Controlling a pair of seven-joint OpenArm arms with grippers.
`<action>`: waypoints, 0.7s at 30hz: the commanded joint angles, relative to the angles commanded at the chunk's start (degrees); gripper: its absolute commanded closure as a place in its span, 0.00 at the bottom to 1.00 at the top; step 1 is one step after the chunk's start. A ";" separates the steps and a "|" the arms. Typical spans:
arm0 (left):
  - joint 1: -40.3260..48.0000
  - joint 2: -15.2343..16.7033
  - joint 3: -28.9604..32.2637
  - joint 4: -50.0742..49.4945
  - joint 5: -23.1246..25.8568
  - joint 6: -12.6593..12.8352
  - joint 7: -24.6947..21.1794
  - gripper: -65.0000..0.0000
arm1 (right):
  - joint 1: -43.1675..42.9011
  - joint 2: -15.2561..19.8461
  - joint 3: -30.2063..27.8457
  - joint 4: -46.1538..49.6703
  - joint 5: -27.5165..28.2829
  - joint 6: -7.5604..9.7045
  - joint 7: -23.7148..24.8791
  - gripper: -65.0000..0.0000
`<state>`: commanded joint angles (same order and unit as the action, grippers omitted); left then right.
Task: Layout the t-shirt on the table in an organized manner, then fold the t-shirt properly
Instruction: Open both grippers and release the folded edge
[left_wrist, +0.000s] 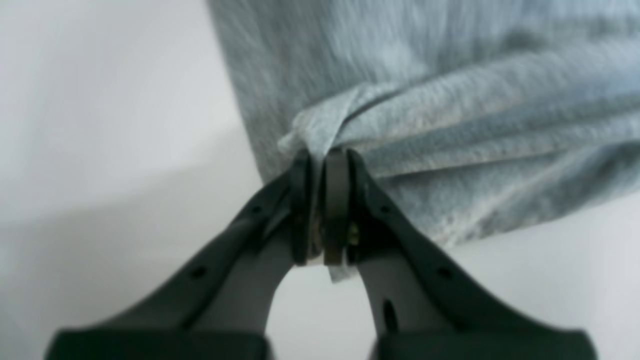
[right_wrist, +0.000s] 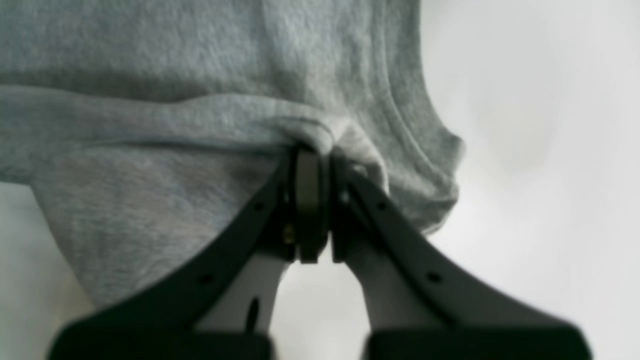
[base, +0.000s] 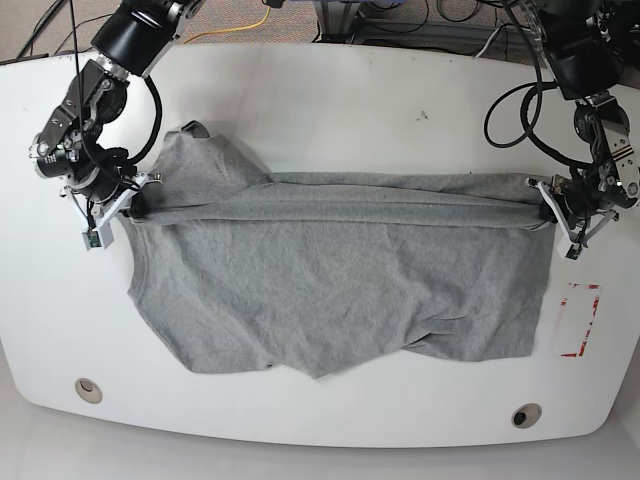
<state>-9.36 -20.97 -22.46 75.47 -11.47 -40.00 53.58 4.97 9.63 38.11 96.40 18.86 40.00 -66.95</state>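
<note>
Both sets of fingers are clenched on the t-shirt (base: 330, 270), stretched taut across the table (base: 330, 80): left gripper (left_wrist: 322, 160) and right gripper (right_wrist: 320, 155) each pinch a bunched fold (thin bites). Uneven pulling could slip one grip, collapsing the layout.

t-shirt (base: 340, 280): heather-grey, wrinkled, stretched sideways | table (base: 330, 100): glossy white, under shirt

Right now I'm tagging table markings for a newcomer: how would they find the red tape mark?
Start at the white table and its spread grey t-shirt. Look off the shirt's edge just below the left claw, toward one round grommet hole. There lies the red tape mark, a rectangle outline, the tabletop's only red marking.
</note>
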 joint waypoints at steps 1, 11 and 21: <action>0.00 -0.18 0.00 -0.18 0.00 0.00 0.00 0.98 | -0.09 0.00 0.00 0.00 0.00 0.00 0.00 0.89; -0.70 -2.55 -0.18 1.05 -0.09 0.00 0.18 0.36 | -4.92 1.32 0.00 6.07 0.70 0.00 -0.35 0.17; -0.44 -3.43 -0.18 7.82 -0.26 0.00 1.23 0.33 | -15.56 -3.43 -0.79 15.38 2.20 0.00 -5.01 0.16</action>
<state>-9.80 -24.40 -22.64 83.30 -11.74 -40.00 54.81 -10.59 6.20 37.32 111.78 21.05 40.00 -71.96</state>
